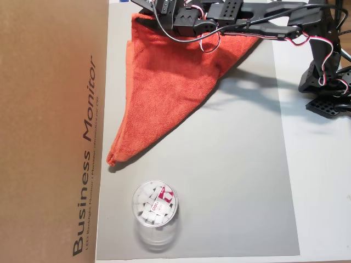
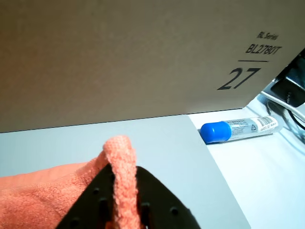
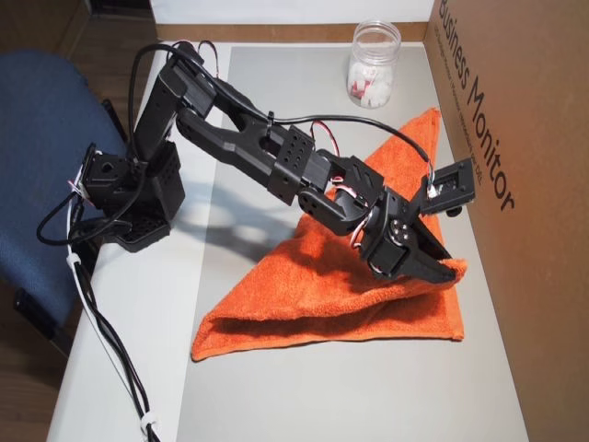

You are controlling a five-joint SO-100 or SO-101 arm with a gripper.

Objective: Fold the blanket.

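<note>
Blanket [image 1: 170, 87]: an orange-red terry cloth, seen folded into a triangle on the grey mat [image 1: 230, 181]. In an overhead view one long point is directed toward the plastic jar [image 1: 155, 205] and does not touch it; the wide part is covered by the arm.

Blanket corner: in the wrist view a fold of the cloth [image 2: 121, 167] is seen pinched between the two black fingers and raised a little above the rest of the cloth. In an overhead view [image 3: 451, 269] this corner is found close to the cardboard box.

Claw [image 3: 445, 268]: closed on the blanket corner, as shown in the wrist view [image 2: 123, 210], where the cloth fills the gap between the jaws.

Arm [image 3: 267, 157]: black, stretched from its base [image 3: 129, 198] over the blanket toward the cardboard box.

Cardboard box [image 1: 49, 131]: brown, printed with "Business Monitor", placed along one edge of the grey mat, just beside the blanket. In the wrist view the number "27" is read on it [image 2: 119, 57].

Plastic jar: clear, filled with small white pieces, stood on the grey mat near the cardboard box, apart from the blanket.

Tube [image 2: 238, 130]: white with a blue cap, laid on the white worktop [image 2: 257, 186] beside the mat, near the cardboard box.

Chair [image 3: 41, 147]: blue, seen beside the arm base.
</note>
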